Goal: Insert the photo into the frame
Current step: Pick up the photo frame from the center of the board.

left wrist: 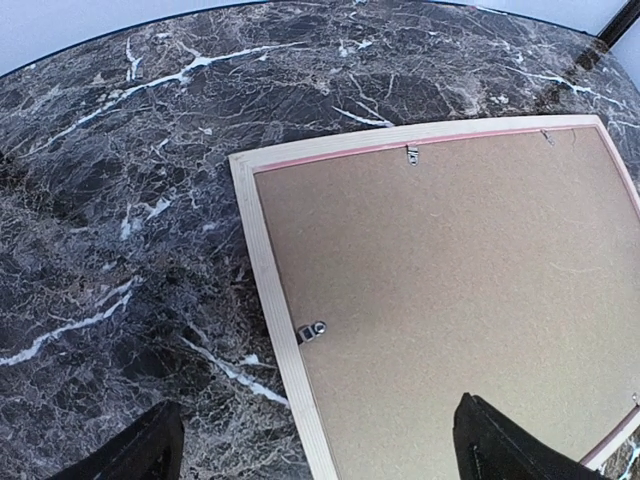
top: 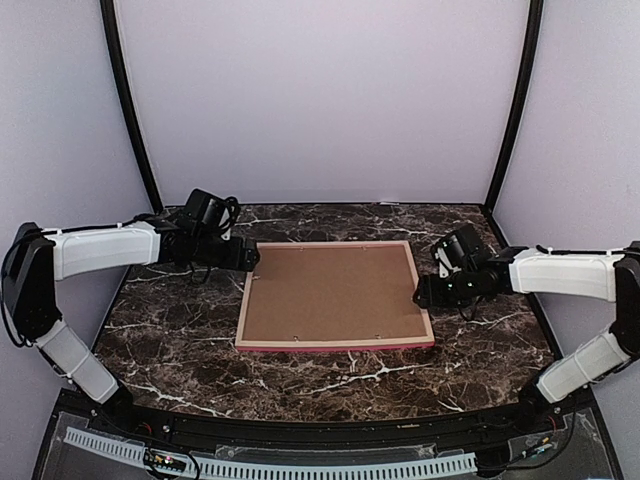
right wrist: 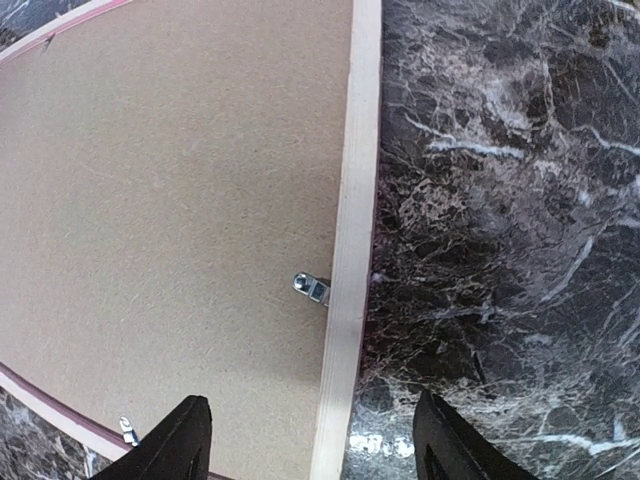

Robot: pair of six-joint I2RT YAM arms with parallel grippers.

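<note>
Two-sided job: with left tool and right tool both open astride frame side rails mid-picture, swivel clips clear, then lift backing board level.

A dark marble desk, veined in white, is enclosed by pale lilac walls. Two straight black posts are set at its rear corners. Soft, even light is cast throughout.

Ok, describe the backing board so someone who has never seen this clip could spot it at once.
On the dark marble table, a wooden frame lies flat, back side up, in the middle. The backing board is the panel filling it, pinned by small metal clips. It is plain matte brown, unlike the frame's pale wood rim with its pink-red edge.
</note>
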